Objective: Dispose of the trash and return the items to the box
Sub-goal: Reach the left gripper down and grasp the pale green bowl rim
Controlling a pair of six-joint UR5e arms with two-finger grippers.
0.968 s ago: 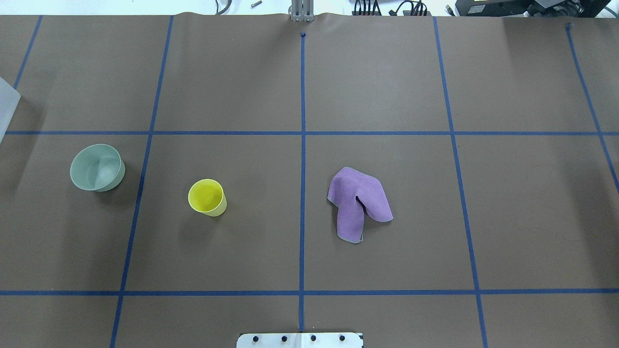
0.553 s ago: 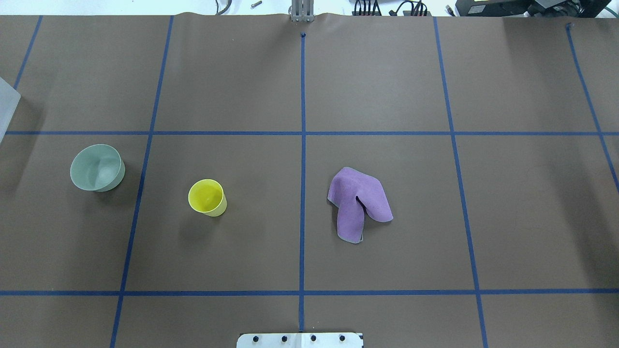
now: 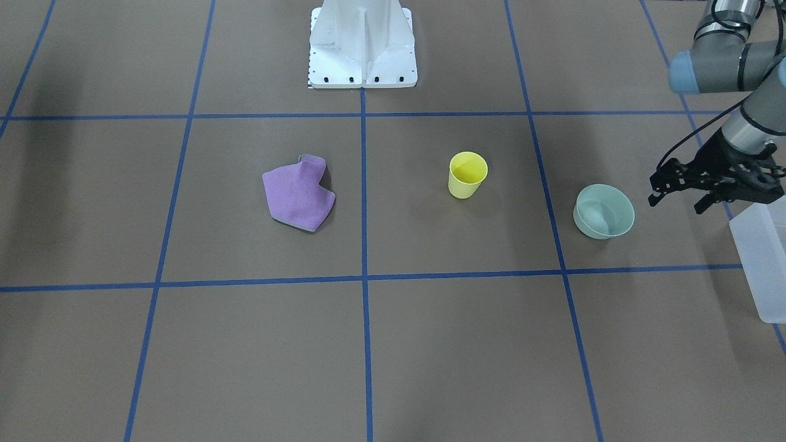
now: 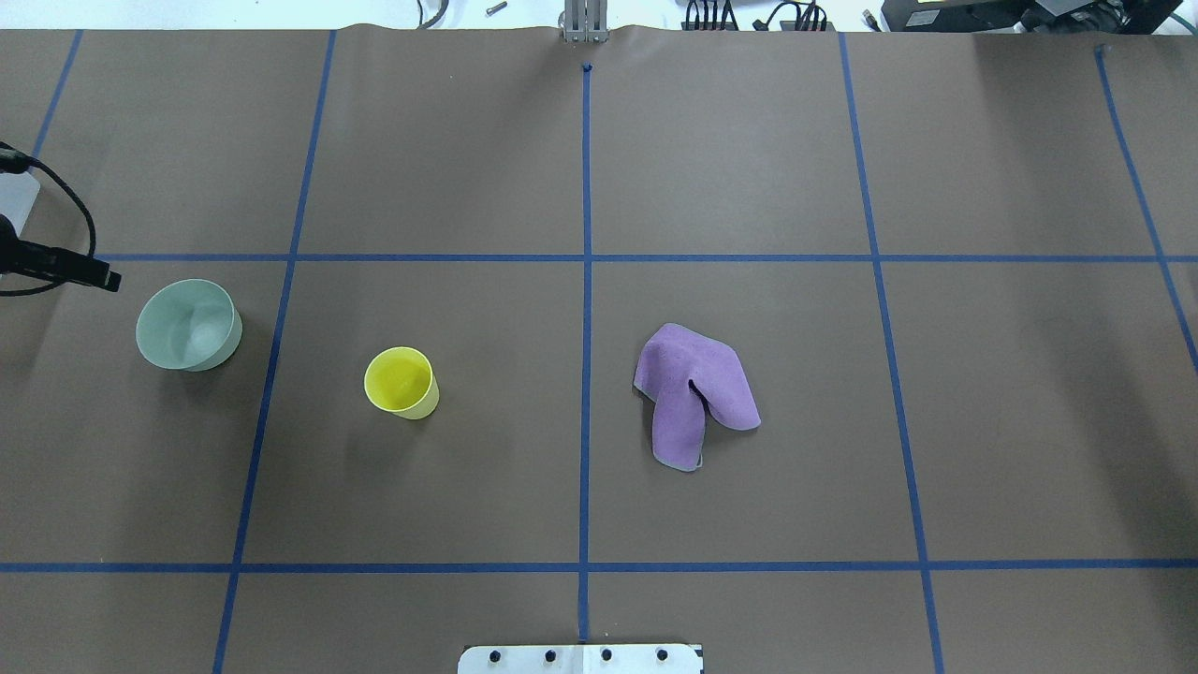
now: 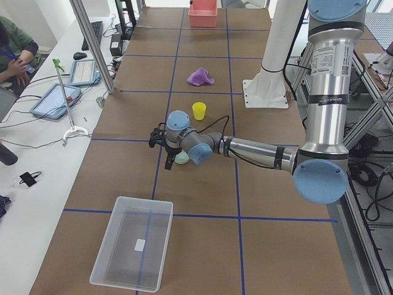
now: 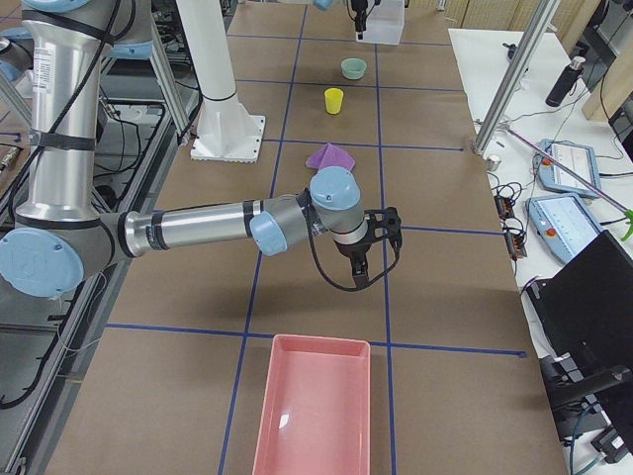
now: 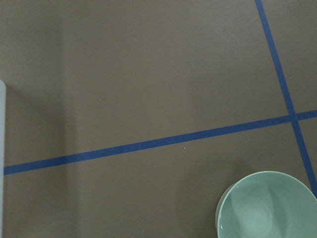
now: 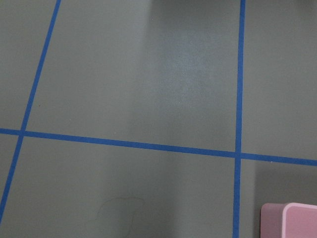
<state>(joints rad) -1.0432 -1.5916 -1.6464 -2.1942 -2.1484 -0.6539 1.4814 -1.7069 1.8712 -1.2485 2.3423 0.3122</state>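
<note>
The pale green bowl (image 3: 605,210) stands upright on the brown table, also in the overhead view (image 4: 187,325) and the left wrist view (image 7: 267,208). The yellow cup (image 3: 468,174) stands upright nearer the table's middle (image 4: 401,382). The frosted box (image 3: 761,264) lies empty at the table's left end (image 5: 132,252). My left gripper (image 3: 675,204) is open and empty, hovering between the bowl and the box. My right gripper (image 6: 368,259) shows only in the exterior right view, over bare table; it is open.
A crumpled purple cloth (image 4: 693,393) lies right of the centre line (image 3: 299,193). A pink tray (image 6: 315,406) stands at the table's right end, its corner in the right wrist view (image 8: 292,220). The robot's white base (image 3: 362,43) stands at the near edge.
The left gripper has come into the overhead view at its left edge, beside the bowl. The bowl, cup and cloth have not moved.
</note>
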